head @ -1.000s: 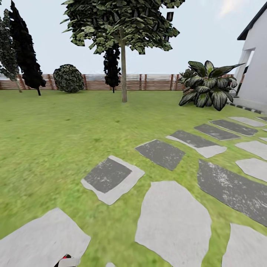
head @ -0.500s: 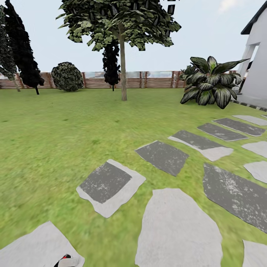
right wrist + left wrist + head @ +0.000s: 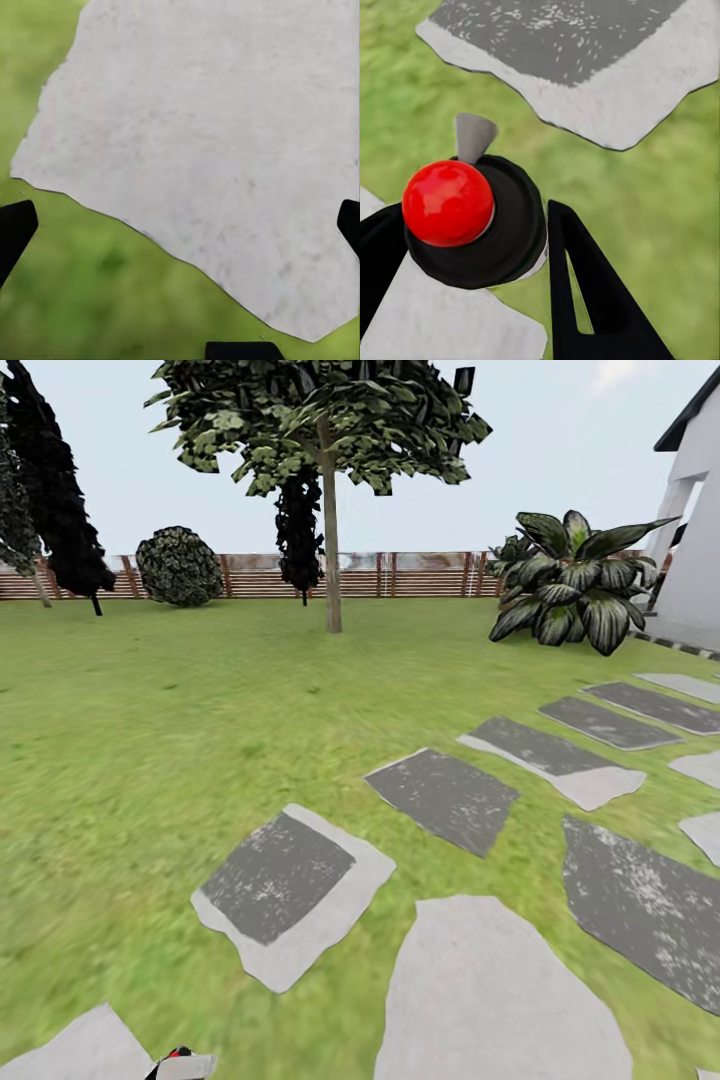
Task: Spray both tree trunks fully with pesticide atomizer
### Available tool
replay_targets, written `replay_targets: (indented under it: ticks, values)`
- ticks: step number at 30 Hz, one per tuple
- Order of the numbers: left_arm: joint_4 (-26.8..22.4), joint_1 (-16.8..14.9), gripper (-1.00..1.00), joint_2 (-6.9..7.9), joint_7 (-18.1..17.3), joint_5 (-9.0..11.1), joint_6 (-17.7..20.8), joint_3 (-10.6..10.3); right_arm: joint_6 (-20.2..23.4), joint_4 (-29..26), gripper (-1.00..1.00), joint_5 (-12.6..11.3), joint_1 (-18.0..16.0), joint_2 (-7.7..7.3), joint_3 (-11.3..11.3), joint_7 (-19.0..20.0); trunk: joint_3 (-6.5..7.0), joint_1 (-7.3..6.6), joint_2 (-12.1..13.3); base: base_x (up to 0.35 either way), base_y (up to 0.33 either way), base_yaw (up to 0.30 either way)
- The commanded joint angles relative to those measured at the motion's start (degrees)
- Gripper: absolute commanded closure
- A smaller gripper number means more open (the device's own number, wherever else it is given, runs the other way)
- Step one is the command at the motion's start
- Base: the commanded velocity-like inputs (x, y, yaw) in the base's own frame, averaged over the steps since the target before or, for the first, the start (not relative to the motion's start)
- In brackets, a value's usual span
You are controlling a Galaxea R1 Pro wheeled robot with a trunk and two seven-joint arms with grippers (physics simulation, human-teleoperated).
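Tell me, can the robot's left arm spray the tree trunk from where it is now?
Probably not yet. The left gripper holds the atomizer, but the tree trunk stands far off across the lawn near the fence. Nothing blocks the way there.

stepping stones [image 3: 447, 795], round bush [image 3: 180, 566], broad-leaved plant [image 3: 575, 582]

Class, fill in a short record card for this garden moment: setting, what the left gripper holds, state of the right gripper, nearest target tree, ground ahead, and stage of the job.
Setting: garden lawn with a slatted fence at the back
Left gripper: shut on the spray bottle, red top facing the camera
Right gripper: open, holding nothing, above a stepping stone
Target tree: tree with a pale bare trunk, far across the grass
Ground ahead: grey stepping stones set in grass
Stage: bottle in hand, no spray visible on the trunk
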Motion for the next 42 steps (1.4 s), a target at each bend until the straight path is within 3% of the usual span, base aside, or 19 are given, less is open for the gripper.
replay_targets:
  ticks: [1, 42]
  values:
    - [0.0, 0.0, 1.0, 0.0, 0.0, 0.0, 0.0, 0.0, 0.0, 0.0, -1.0, 0.0, 0.0, -0.02, 0.0, 0.0, 0.0, 0.0, 0.0, 0.34, 0.0, 0.0]
    - [0.0, 0.0, 1.0, 0.21, -0.2, 0.1, 0.0, 0.2, 0.0, 0.0, -1.0, 0.0, 0.0, 0.0, 0.0, 0.0, 0.0, 0.0, 0.0, 0.34, 0.0, 0.0]
